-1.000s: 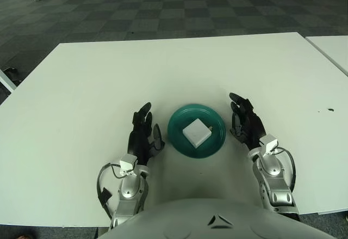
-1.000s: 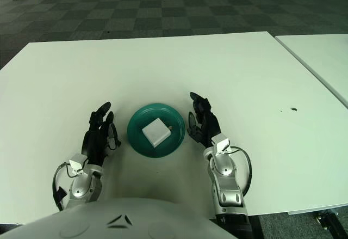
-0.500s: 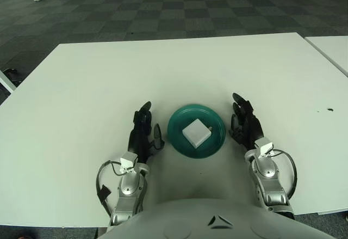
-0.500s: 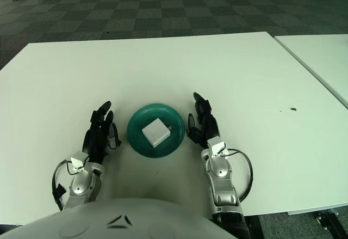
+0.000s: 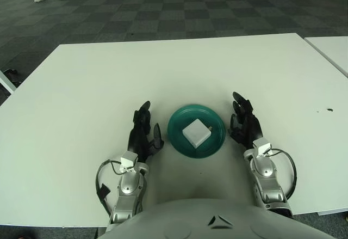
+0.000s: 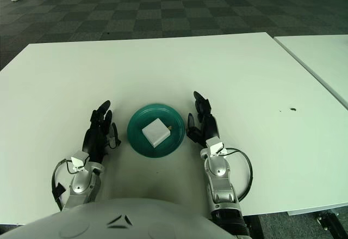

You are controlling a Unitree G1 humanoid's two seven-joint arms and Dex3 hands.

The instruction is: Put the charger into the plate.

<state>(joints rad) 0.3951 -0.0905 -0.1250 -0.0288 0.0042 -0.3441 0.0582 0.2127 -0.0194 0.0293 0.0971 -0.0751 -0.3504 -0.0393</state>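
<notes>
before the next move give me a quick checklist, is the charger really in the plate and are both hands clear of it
1. charger inside the green plate: ok, it lies near the middle, within the rim.
2. Plate flat on the white table: ok, no tilt visible.
3. left hand holds nothing: ok, fingers extended, to the left of the plate with a gap.
4. right hand holds nothing: ok, fingers extended, just right of the plate.
5. Right hand clear of the plate rim: cannot tell, its thumb shows very near the edge.
6. Task complete, hands may retract: ok, by how things lie now.
</notes>
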